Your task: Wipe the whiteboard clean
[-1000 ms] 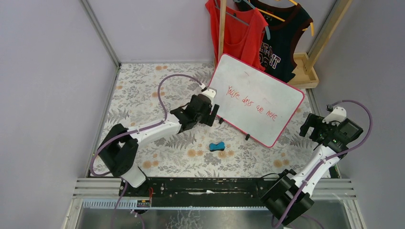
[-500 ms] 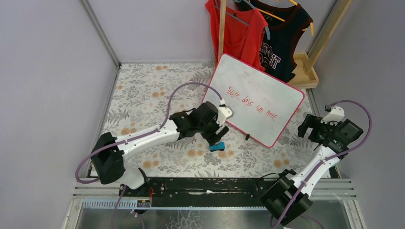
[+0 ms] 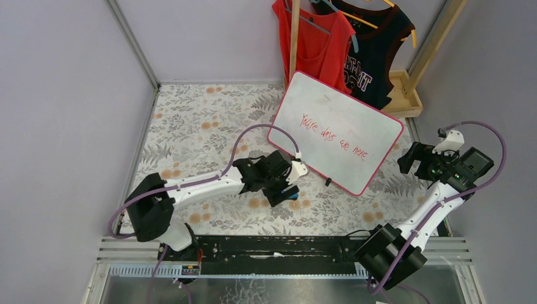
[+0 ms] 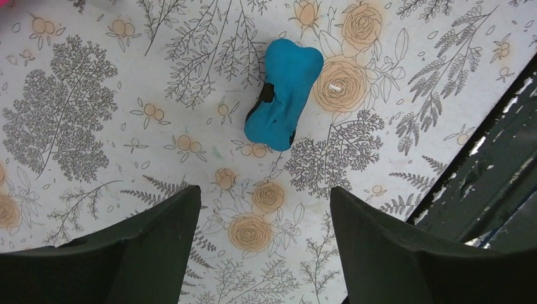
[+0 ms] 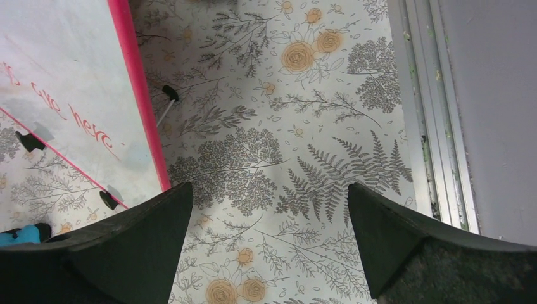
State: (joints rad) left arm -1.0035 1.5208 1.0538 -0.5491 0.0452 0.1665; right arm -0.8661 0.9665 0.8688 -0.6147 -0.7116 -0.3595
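While left gripper (image 4: 263,193) hovers spread above eraser (image 4: 283,95), right gripper (image 5: 269,187) spread beside whiteboard (image 5: 63,63).

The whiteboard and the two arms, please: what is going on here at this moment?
The left claw hovers open just above the blue eraser, which lies on the flowered table in front of the whiteboard. Nothing is grasped yet, and the red writing is not wiped off. The right claw hangs open over the table beside the board's right edge, holding nothing.
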